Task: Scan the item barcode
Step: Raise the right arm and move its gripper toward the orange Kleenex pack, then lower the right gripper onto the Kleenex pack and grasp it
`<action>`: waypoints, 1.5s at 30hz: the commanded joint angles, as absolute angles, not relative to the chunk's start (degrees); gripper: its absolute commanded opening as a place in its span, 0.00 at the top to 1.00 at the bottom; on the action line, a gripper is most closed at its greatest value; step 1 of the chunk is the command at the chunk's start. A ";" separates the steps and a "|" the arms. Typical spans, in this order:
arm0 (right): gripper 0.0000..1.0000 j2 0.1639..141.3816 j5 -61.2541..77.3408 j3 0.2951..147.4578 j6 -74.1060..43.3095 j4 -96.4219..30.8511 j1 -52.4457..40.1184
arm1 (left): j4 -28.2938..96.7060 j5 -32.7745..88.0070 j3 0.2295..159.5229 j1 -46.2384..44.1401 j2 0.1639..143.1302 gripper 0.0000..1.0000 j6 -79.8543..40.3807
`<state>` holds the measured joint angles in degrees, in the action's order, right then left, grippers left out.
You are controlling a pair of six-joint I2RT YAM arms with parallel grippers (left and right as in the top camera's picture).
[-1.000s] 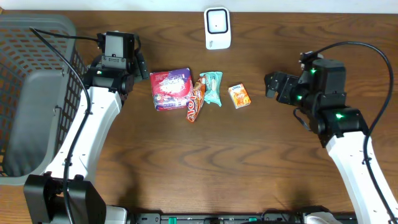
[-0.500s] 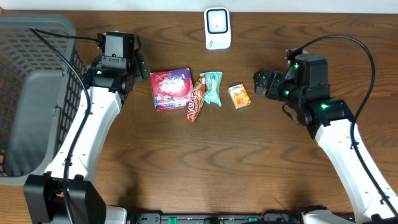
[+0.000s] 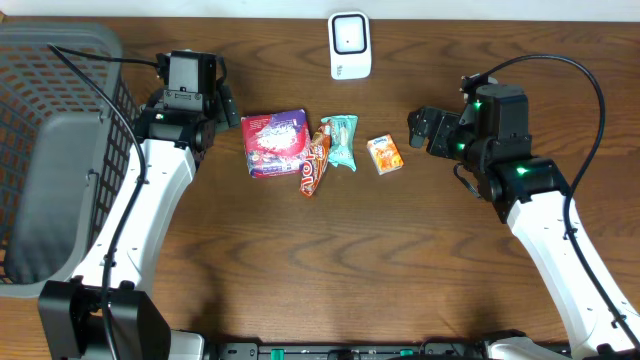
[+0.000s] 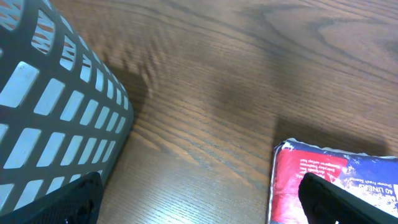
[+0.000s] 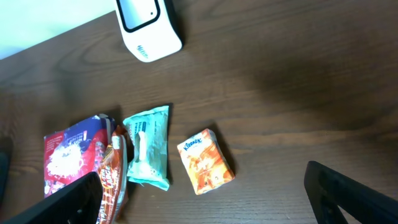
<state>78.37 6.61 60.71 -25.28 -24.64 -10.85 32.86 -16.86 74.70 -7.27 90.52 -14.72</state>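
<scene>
Overhead: right gripper (image 3: 425, 133) spread wide, near orange pack's (image 3: 385, 155) right edge; left gripper (image 3: 190, 106) wide, between basket (image 3: 60, 38) wall and red pack (image 3: 272, 143).

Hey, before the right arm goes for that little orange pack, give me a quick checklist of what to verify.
1. Right tool open and empty: ok.
2. Orange pack lying free of the teal packet: ok, bare wood shows between them.
3. Right tool lined up over the orange pack: not ok, it is off to the side, nearer the right arm.
4. Barcode on the orange pack located: cannot tell, only its printed face shows.
5. Way from the orange pack to the white scanner: ok, only bare wood lies between them.
</scene>
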 commanded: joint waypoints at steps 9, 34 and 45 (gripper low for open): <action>0.01 79.92 6.35 61.87 -28.71 -24.64 -11.84 | 32.97 -17.61 75.02 -7.14 90.65 0.01 -13.98; 0.43 93.03 8.71 61.84 -28.36 -18.44 -13.15 | 32.97 -17.61 75.02 -7.14 90.65 0.01 -13.98; 0.33 97.86 15.11 67.72 -20.80 -25.71 -12.21 | 32.97 -17.61 75.02 -7.14 90.65 0.01 -13.98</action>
